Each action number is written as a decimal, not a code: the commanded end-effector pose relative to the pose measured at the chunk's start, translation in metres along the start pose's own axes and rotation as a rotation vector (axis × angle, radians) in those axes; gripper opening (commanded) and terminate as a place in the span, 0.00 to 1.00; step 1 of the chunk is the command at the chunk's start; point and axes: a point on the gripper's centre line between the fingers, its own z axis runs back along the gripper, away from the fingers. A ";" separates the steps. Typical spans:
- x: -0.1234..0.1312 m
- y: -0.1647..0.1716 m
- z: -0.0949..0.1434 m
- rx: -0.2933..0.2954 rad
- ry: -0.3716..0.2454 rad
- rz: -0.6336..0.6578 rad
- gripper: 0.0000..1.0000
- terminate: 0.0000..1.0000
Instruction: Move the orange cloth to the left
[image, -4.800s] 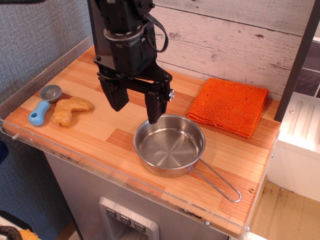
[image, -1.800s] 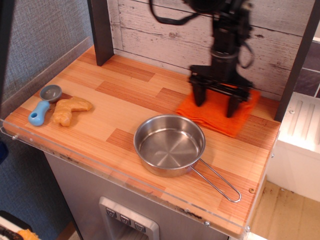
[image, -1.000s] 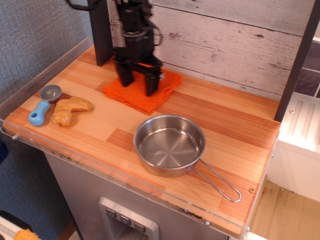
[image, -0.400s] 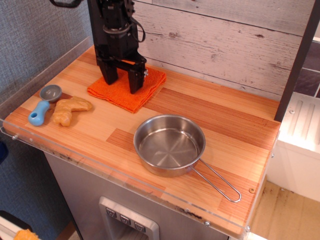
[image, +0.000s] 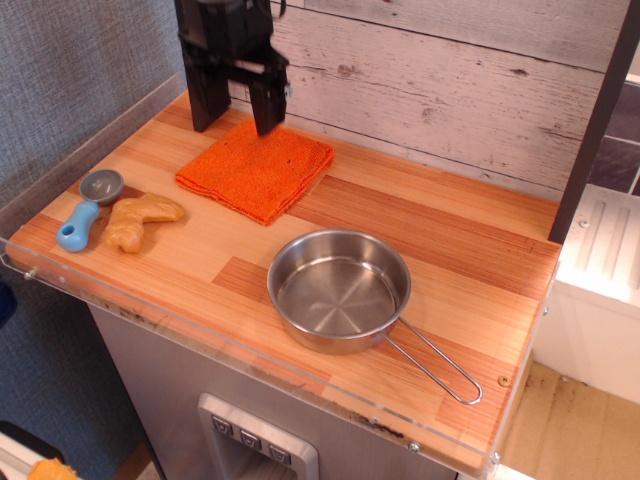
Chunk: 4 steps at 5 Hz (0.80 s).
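The orange cloth (image: 256, 170) lies flat on the wooden counter at the back left, between the tan toy piece and the steel pan. My gripper (image: 238, 122) hangs just above the cloth's far edge, raised clear of it. Its two black fingers (image: 268, 108) are spread apart and hold nothing.
A steel pan (image: 338, 290) with a wire handle stands at the front middle. A tan lumpy toy piece (image: 141, 219) and a blue-handled grey scoop (image: 87, 206) lie at the left edge. A clear plastic rim (image: 150, 315) lines the front and left edges. A plank wall (image: 450, 80) stands behind.
My gripper carried the cloth from the back right across to the back left, let it go and has risen off it. The cloth now lies flat.
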 end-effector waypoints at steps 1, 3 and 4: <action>-0.019 -0.010 0.054 0.027 -0.067 0.035 1.00 0.00; -0.031 -0.015 0.058 0.019 -0.056 0.070 1.00 0.00; -0.031 -0.015 0.058 0.019 -0.056 0.070 1.00 1.00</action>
